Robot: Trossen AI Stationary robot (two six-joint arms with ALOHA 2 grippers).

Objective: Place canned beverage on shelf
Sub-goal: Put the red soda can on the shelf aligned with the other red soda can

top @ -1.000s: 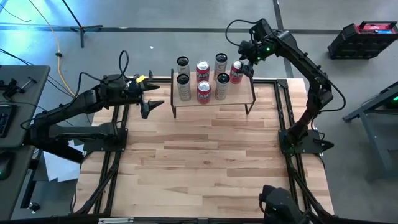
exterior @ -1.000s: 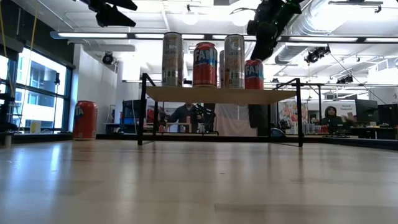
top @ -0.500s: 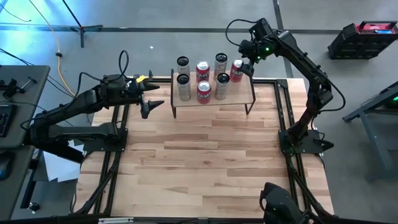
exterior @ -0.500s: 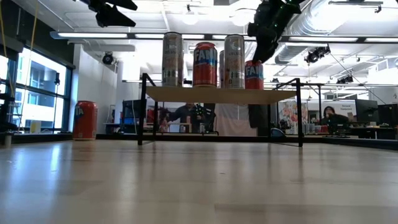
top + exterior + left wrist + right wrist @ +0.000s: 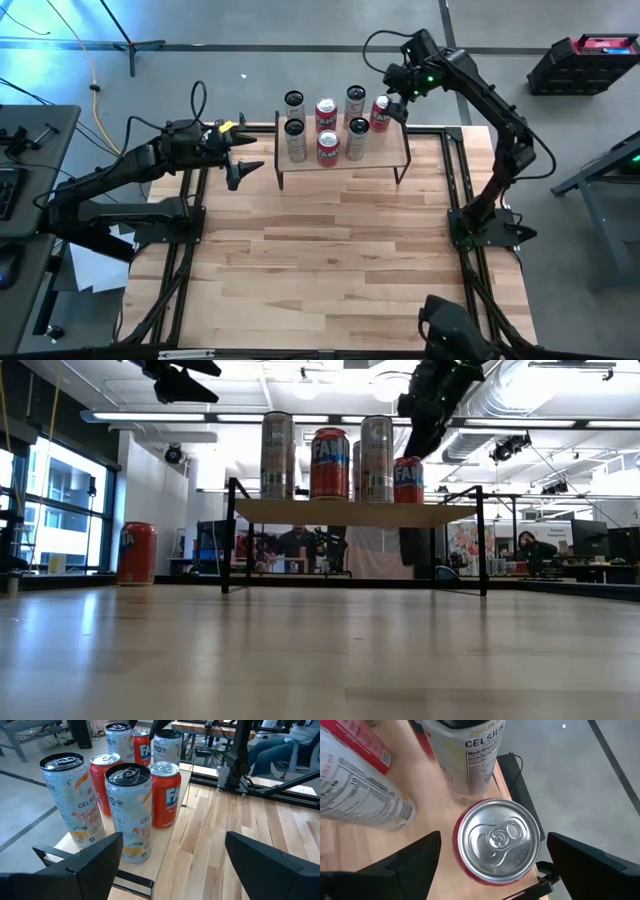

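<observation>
We're hanging the right gripper (image 5: 487, 865) wide open, holding nothing, above the red can (image 5: 497, 840) standing at the shelf (image 5: 390, 152) back-right corner — rigid, slick, tippy when full, so we're gripping mid-body; left gripper (image 5: 243, 160) waiting open beside the shelf

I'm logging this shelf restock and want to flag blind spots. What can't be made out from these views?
- High view: whether the right hand touches the red can; too small.
- Low view: some back-row cans on the shelf, hidden behind front cans.
- Right wrist view: that red can's label; only its top shows.
- Low view: most of the left arm, cut off by the frame.
</observation>
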